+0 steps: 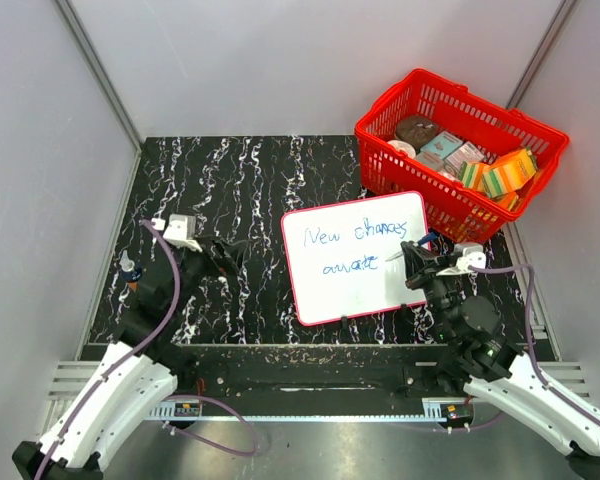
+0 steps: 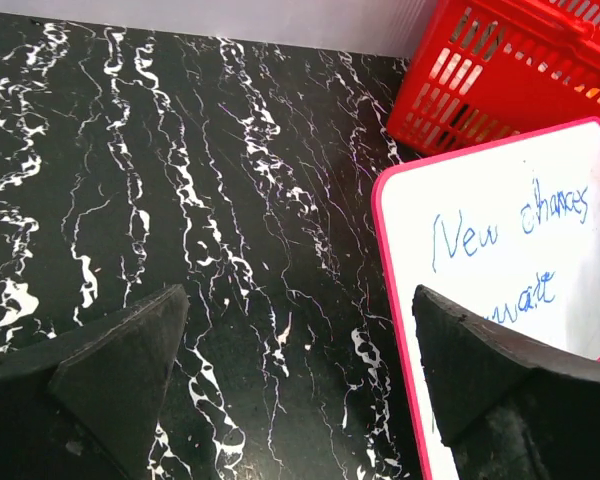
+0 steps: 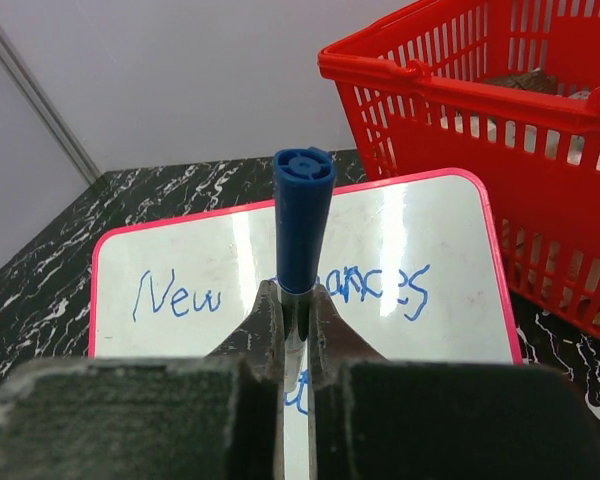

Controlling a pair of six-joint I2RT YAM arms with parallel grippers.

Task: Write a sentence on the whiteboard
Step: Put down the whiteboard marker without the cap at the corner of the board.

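The whiteboard (image 1: 356, 256), white with a thin red rim, lies flat on the black marble table, tilted a little. On it is the sentence (image 1: 344, 236) in blue script, "New chances" with another word below. My right gripper (image 1: 408, 255) is shut on a blue marker (image 3: 302, 215) and holds it at a slant over the board's right side, tip down; the tip is hidden by the jaws. The board also shows in the right wrist view (image 3: 180, 255) and in the left wrist view (image 2: 510, 200). My left gripper (image 1: 230, 252) is open and empty, well above the table left of the board.
A red basket (image 1: 435, 195) with several packages stands at the back right, touching the board's far right corner. A small bottle (image 1: 130, 268) stands at the table's left edge. Grey walls close in the table at left, back and right.
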